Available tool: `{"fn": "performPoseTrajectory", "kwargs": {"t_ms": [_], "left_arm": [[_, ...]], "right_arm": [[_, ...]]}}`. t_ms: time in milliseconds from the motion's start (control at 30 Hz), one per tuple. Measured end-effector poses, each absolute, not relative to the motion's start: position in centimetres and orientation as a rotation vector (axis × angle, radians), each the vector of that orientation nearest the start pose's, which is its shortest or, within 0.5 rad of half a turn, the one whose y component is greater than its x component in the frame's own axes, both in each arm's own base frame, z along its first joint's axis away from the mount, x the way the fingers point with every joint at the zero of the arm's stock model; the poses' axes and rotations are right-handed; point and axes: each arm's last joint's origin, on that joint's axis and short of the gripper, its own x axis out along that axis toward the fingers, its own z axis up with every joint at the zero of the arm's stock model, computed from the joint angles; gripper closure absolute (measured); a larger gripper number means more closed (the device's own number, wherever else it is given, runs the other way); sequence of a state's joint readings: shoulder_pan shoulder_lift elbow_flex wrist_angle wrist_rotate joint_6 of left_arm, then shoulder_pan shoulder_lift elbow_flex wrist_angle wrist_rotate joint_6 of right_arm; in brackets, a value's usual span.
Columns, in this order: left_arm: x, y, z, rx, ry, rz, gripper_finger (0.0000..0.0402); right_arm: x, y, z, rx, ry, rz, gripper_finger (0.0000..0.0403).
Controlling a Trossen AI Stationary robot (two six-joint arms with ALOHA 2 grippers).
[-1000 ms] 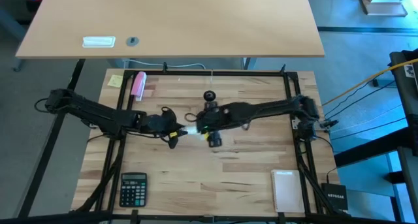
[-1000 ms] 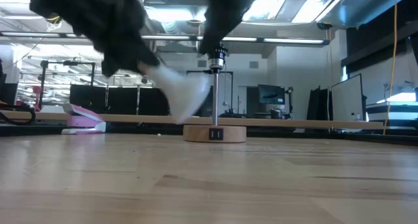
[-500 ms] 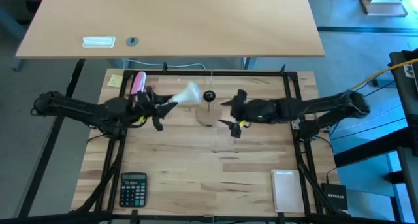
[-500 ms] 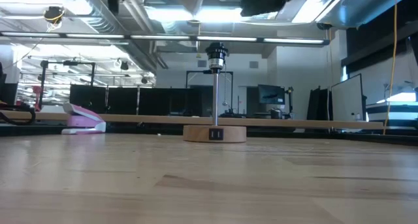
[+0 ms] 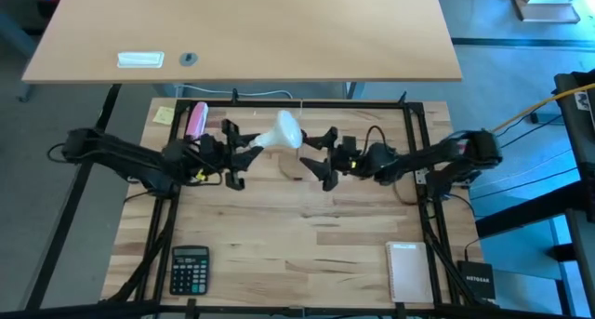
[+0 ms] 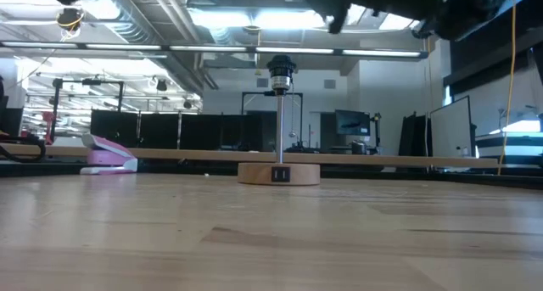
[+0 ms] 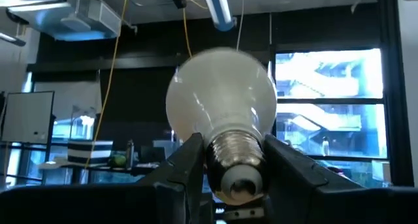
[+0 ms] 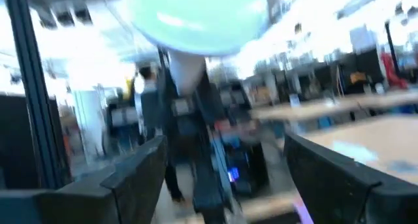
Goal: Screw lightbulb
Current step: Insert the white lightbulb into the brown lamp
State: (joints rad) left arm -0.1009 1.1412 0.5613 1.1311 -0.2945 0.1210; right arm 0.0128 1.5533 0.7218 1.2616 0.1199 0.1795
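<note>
The lightbulb (image 5: 283, 131), passed over a second ago, is now gripped by its base in the left hand (image 5: 244, 152); the right hand (image 5: 321, 154) is held open beside it, leaving screwing-in next.

Left gripper (image 5: 244, 151) clamped — right gripper (image 5: 319, 154) agape

Two dark, near-black jointed arms built of slim tubular links with bulkier joint housings, thin black cables looping along them. The left gripper (image 5: 244, 153) and right gripper (image 5: 321, 156) each end in two flat, angular black fingers (image 7: 186, 165). Small yellow markings near both wrists.
</note>
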Motion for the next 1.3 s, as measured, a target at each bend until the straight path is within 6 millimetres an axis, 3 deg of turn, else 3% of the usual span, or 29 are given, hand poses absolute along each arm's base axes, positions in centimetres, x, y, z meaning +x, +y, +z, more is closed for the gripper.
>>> {"fn": "performPoseTrajectory", "kwargs": {"t_ms": [300,600,800,933,1167,1300], "left_arm": [[25.6,-1.8,30.1,0.013,-0.506,0.209,0.0282],[25.6,-2.5,30.0,0.028,-0.474,0.181,0.0281],[25.8,-2.4,29.7,0.018,-0.439,0.179,0.0281],[25.8,-2.4,29.7,0.013,-0.435,0.179,0.0281],[25.9,-2.5,29.5,0.017,-0.417,0.175,0.0281],[25.9,-2.5,29.5,0.023,-0.416,0.176,0.0281]], "right_arm": [[36.0,0.3,28.7,0.159,-0.534,0.015,0.0095],[36.6,0.4,31.0,0.105,-0.623,0.030,0.0095],[37.2,0.5,31.6,0.075,-0.588,0.045,0.0097],[37.4,0.5,31.3,0.069,-0.555,0.052,0.0124],[37.4,0.5,31.2,0.057,-0.547,0.050,0.0225],[37.3,0.6,31.3,0.035,-0.535,0.071,0.0233]]}}
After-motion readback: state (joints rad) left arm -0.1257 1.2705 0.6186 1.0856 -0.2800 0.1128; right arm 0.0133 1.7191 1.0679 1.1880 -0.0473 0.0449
